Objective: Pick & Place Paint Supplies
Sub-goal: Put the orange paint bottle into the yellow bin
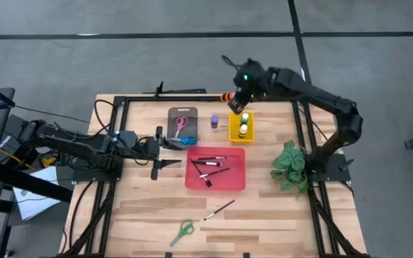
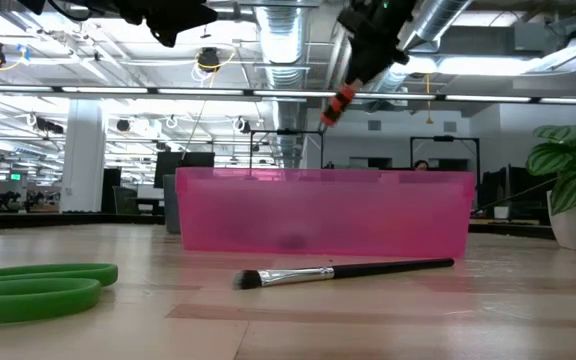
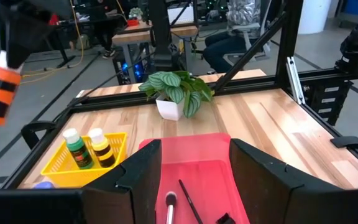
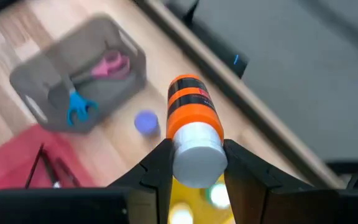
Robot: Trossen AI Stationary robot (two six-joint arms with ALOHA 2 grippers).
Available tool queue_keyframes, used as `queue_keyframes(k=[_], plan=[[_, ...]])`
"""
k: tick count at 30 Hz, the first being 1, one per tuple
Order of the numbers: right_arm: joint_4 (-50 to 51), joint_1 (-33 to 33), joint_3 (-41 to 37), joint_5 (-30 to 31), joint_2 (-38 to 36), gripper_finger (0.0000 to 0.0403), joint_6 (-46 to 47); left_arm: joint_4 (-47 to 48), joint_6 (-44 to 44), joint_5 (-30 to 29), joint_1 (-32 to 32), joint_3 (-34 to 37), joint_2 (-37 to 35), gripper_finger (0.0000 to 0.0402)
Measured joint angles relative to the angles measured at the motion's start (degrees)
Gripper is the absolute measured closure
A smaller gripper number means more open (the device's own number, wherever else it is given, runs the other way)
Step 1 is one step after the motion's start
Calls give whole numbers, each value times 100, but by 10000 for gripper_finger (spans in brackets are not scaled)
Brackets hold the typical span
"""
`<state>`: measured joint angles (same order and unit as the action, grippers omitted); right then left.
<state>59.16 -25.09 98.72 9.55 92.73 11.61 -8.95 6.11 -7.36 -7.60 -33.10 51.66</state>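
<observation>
While the right pincer is raised above the far side of the worktop, its two fingers are clamped on an orange paint tube with black bands and a white cap. In the high view this pincer sits just over the far end of the yellow tray, which already holds a green bottle and a yellow bottle standing upright side by side. A purple bottle stands on the worktop between the yellow tray and the grey tray.

The left pincer stands open and holds nothing. It is raised well above the worktop near the far-left corner of the red tray, just beside the grey tray. The grey tray contains pink scissors and blue scissors; the left pincer partly covers the blue pair in the high view.

The red tray holds several dark-handled paintbrushes; their exact count is hard to make out. One loose paintbrush lies on the worktop in front of the red tray, and green scissors lie near the front edge, cut off at the frame side in the low view. A potted plant stands at the right side of the worktop.
</observation>
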Motion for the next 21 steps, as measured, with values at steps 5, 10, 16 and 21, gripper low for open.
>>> queue_keyframes(k=[5,10,16,21], plan=[[756,-559,778,-247,691,295,-233,-2,9,3,0,2,0,221],[1604,-751,1971,-257,1612,295,-382,-2,9,1,0,0,2,221],[2879,-747,3284,-244,2729,295,-590,2,7,1,0,0,2,221],[3079,-691,3508,-239,3131,295,-709,41,-49,-1,0,0,2,221]])
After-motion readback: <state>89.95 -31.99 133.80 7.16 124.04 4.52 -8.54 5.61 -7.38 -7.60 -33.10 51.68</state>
